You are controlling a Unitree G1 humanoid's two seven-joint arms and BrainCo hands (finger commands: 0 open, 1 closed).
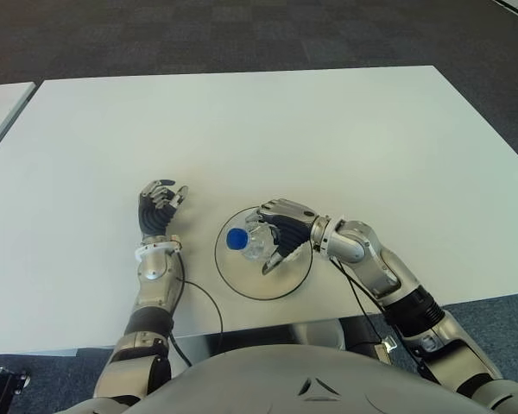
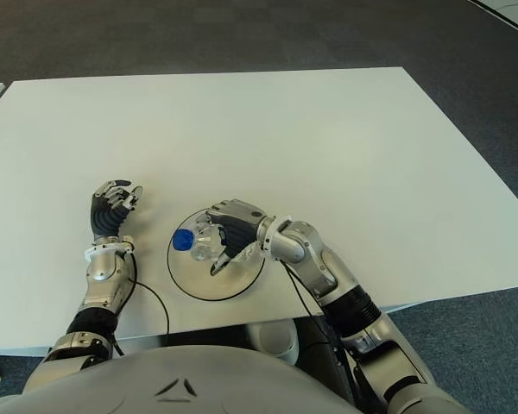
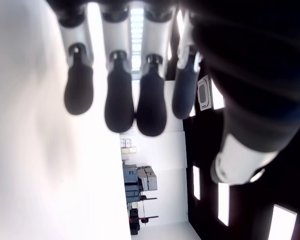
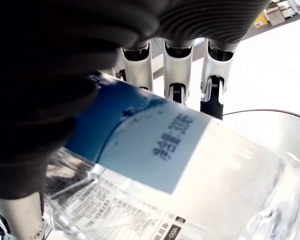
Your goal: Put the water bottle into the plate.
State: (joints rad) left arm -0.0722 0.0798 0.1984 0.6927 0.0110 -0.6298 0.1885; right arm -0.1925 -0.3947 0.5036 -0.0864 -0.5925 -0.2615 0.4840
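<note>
The water bottle is gripped in the right hand and is held over the plate, a shallow clear disc with a dark rim lying near the front edge of the white counter. In the eye views the blue cap is seen pointing left, so the bottle appears to be carried on its side, probably so that it can be laid down inside the rim. In the right wrist view the fingers are seen wrapped behind the clear body with its blue-and-white label, with the thumb on the near side, a hold that is judged to keep the smooth plastic from slipping. Whether the bottle is touching the plate cannot be told from these views. The left hand is shown just left of the plate, fingers loosely curled and nothing in them, well placed to stay out of the way. A thin dark cable is seen curving across the counter between the left forearm and the plate. By count, 1 bottle, 1 plate, 1 cap and 2 hands are visible, with only 1 hand at work. The placement is judged nearly complete, with lowering and letting go left.
</note>
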